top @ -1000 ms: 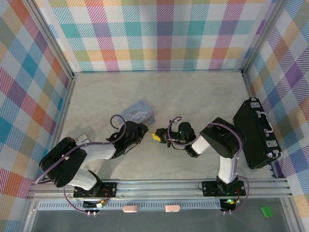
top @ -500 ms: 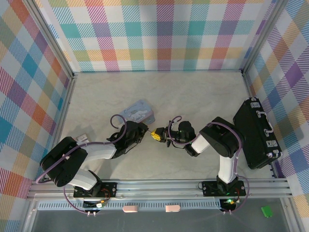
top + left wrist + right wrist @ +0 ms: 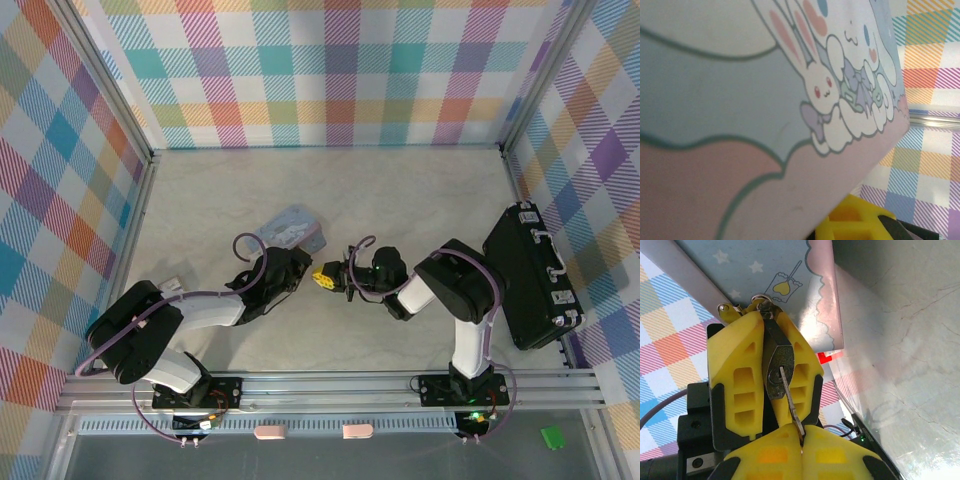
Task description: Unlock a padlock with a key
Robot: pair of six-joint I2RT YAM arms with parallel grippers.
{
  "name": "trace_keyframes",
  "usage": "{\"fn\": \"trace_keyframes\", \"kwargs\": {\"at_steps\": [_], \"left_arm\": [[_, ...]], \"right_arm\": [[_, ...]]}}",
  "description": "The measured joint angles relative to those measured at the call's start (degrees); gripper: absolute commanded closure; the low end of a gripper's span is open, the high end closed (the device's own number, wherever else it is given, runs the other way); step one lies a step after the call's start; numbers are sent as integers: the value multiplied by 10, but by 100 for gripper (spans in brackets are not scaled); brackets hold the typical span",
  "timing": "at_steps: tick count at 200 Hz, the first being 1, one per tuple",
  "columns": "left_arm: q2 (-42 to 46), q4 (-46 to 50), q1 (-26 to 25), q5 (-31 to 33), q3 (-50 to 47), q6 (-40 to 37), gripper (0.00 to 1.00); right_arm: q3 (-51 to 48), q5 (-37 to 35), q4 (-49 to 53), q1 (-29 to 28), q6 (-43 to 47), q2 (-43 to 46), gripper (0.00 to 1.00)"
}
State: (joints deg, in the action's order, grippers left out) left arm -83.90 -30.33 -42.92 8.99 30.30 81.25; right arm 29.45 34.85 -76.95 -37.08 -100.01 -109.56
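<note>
Across the pale marbled desk (image 3: 400,200), the biggest thing is a black case (image 3: 530,290) lying along the right edge. The left arm (image 3: 200,315) and right arm (image 3: 450,290) both reach in from the near edge and meet around the middle of the desk, somewhat nearer the near edge than the far one. Just beyond their meeting point sits a pale-blue cartoon-printed tin (image 3: 290,228), which looks tilted rather than flat, though the overhead view is too coarse to be sure; its printed face stands close before the left wrist camera (image 3: 740,100). In the right wrist view the left pincer (image 3: 769,320) has its yellow fingers (image 3: 737,385) clamped on the sides of the small dark padlock (image 3: 777,367), keyhole facing the camera, its silvery shackle up against the edge of the tin. The right pincer (image 3: 801,432) is pressed together on the thin grey key (image 3: 790,400), whose tip sits in the keyhole of the padlock.
</note>
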Motion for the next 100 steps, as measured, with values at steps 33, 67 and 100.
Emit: {"fn": "trace_keyframes", "kwargs": {"at_steps": [33,67,100], "left_arm": [[0,0,-5,-1,4,0,99],[4,8,-9,-6,4,-1,99],[18,16,-19,-19,5,-7,99]], "right_arm": [[-10,23,-11,23,7,0,100],[-19,12,-10,44,16,0,100],[-19,-3,-10,50,18,0,100]]}}
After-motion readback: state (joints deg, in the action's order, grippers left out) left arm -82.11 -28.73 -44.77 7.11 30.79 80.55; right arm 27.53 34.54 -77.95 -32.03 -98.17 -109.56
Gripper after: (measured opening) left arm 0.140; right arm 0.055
